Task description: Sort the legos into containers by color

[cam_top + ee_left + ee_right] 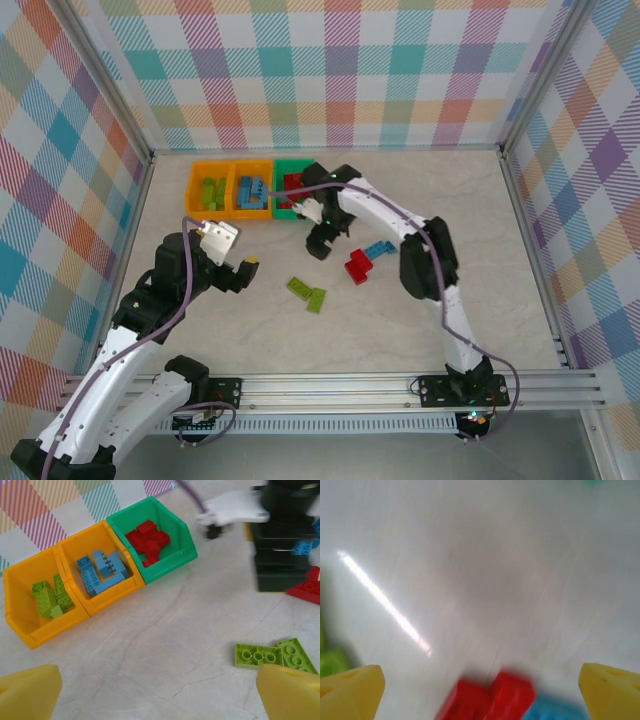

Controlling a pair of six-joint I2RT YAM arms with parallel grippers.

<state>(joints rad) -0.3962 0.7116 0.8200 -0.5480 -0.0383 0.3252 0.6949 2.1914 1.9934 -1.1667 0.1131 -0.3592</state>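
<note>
Right hand (480, 690): spread, empty, above red legos (357, 266).
Left hand (160, 692): spread, empty.
Advice: centre one red lego, descend squarely, pinch.

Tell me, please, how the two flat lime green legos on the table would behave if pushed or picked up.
The flat lime green legos look like hard plastic: probably stiff and light. Flat on the smooth table, they would likely slide, not roll. Thinness may hinder gripping.
</note>
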